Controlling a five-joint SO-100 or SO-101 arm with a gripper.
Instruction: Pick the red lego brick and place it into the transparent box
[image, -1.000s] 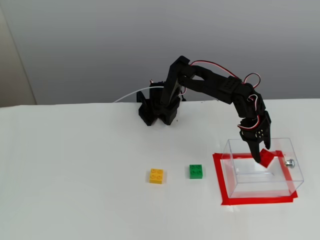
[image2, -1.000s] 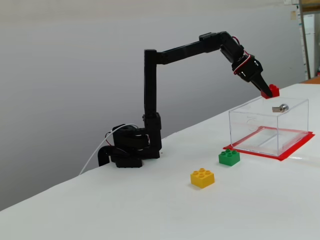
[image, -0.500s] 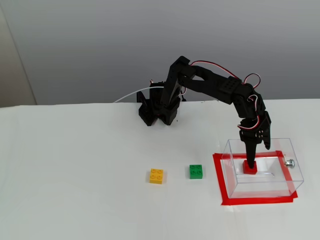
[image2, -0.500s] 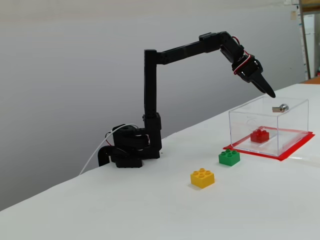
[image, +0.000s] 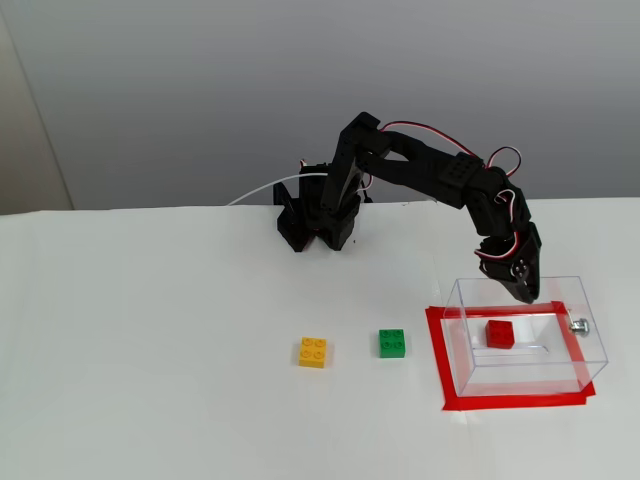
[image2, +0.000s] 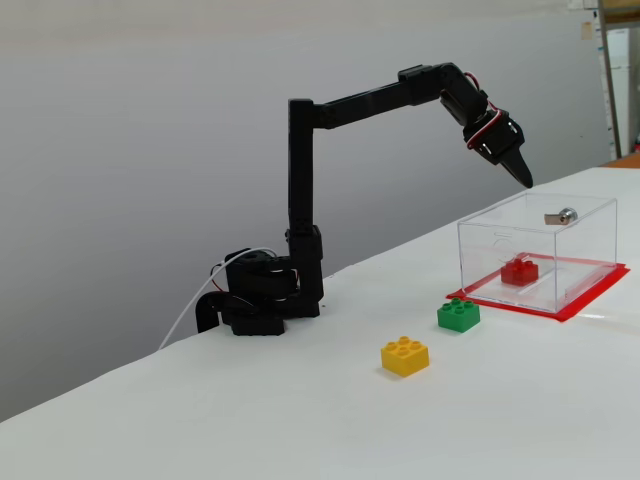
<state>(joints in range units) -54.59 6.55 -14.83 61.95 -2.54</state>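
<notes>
The red lego brick (image: 500, 334) (image2: 519, 270) lies studs up on the floor of the transparent box (image: 461, 352) (image2: 584, 252), nothing touching it. The box stands at the right of the table in both fixed views, with a small silver knob (image: 578, 325) (image2: 566, 215) on one wall. My gripper (image: 524, 292) (image2: 522, 178) hangs above the box's rim, over its far edge, pointing down. Its fingers look pressed together into one tip, with nothing held.
A frame of red tape (image: 437, 362) (image2: 590, 300) outlines the box on the white table. A green brick (image: 392, 343) (image2: 458, 314) and a yellow brick (image: 313, 352) (image2: 405, 356) lie left of the box. The arm's base (image: 318, 215) (image2: 258, 295) stands behind them.
One second ago the gripper held the red brick over the box. It let go, the brick dropped to the box floor, and the gripper has shifted slightly and closed.
</notes>
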